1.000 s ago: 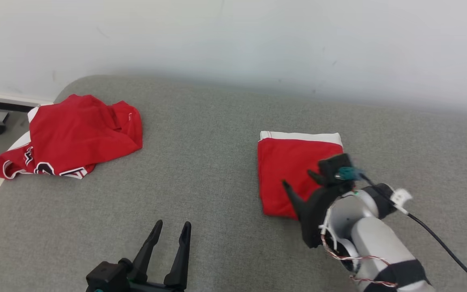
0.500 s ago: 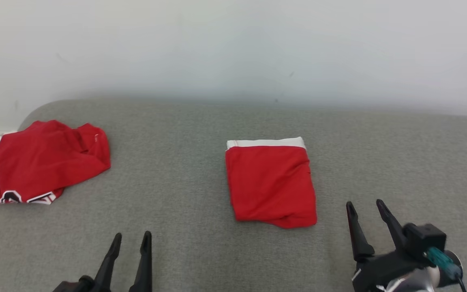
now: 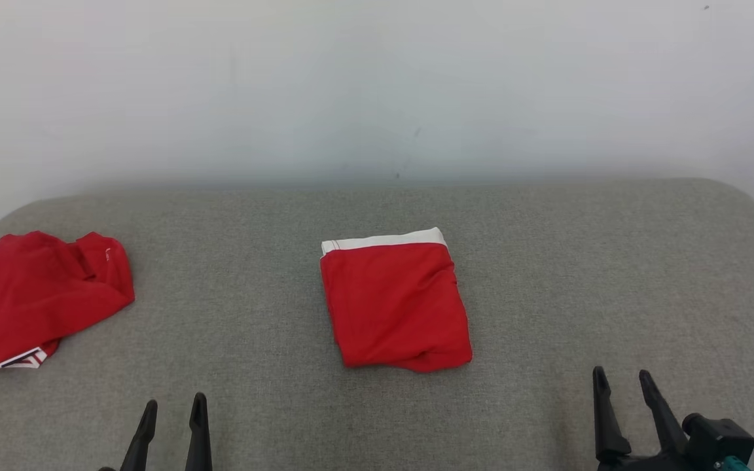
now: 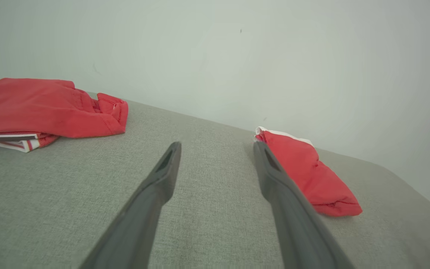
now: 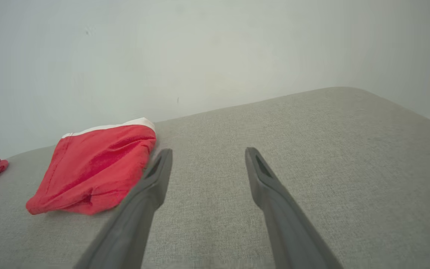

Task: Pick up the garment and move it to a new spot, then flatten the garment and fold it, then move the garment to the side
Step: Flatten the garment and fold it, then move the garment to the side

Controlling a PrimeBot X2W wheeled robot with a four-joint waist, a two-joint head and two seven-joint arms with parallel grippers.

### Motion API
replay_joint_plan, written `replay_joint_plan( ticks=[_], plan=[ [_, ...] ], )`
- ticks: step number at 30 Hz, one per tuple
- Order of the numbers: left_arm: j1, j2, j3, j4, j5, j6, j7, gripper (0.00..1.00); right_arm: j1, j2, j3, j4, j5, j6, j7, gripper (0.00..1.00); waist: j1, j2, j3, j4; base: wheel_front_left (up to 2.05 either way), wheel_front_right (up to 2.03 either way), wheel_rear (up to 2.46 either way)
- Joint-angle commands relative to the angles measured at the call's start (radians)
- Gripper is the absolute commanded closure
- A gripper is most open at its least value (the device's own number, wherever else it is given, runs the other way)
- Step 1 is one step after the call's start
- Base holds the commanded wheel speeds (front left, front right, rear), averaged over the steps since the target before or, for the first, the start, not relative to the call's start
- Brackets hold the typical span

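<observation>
The garment [image 3: 393, 304] is a red piece with a white band along its far edge, lying folded into a neat rectangle in the middle of the grey cushioned surface [image 3: 612, 261]. It also shows in the left wrist view, where the garment [image 4: 308, 175] lies right of the fingers, and in the right wrist view, where the garment [image 5: 95, 172] lies to their left. My left gripper [image 3: 175, 402] is open at the lower left, well short of it. My right gripper [image 3: 621, 374] is open at the lower right, apart from the cloth. Both hold nothing.
A second red jersey [image 3: 36, 294] with white and black trim lies crumpled at the surface's left end, also seen as the jersey [image 4: 47, 108] in the left wrist view. A pale wall [image 3: 377, 85] rises right behind the surface. Its rounded right end [image 3: 753, 209] drops off.
My right gripper has drawn back off the folded garment to the lower right, empty. The head camera has swung, shifting the whole picture left and down. The garment itself stays put.
</observation>
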Motion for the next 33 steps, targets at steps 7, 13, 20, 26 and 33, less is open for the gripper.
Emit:
replay_joint_plan(
  ticks=[7,13,20,26,33],
  plan=[
    [0.020,-0.011,0.014,0.020,0.039,-0.006,-0.004,0.00,-0.033,0.000,0.001,0.069,-0.002,0.003,-0.004,0.00,0.0001,0.0000,-0.006,-0.021,0.00,0.00,0.00],
    [0.016,-0.008,0.011,0.025,0.039,-0.006,-0.004,0.00,-0.043,0.000,0.011,0.063,-0.004,0.003,-0.010,0.00,0.0001,0.0000,-0.004,-0.016,0.00,0.00,0.00],
    [0.015,-0.004,0.009,0.033,0.037,-0.006,-0.004,0.00,-0.045,0.000,0.031,0.047,-0.007,0.003,-0.005,0.00,0.0001,0.0000,-0.004,-0.001,0.00,0.00,0.00],
    [0.010,0.002,-0.006,0.029,0.033,-0.006,-0.004,0.00,-0.038,0.000,0.043,0.030,-0.012,0.003,0.006,0.00,0.0001,0.0000,0.002,0.004,0.00,0.00,0.00],
    [0.001,0.014,-0.025,0.025,0.030,-0.006,-0.004,0.00,-0.030,0.000,0.048,0.017,-0.017,0.003,0.014,0.00,0.0001,0.0000,0.012,0.010,0.00,0.00,0.00]
  ],
)
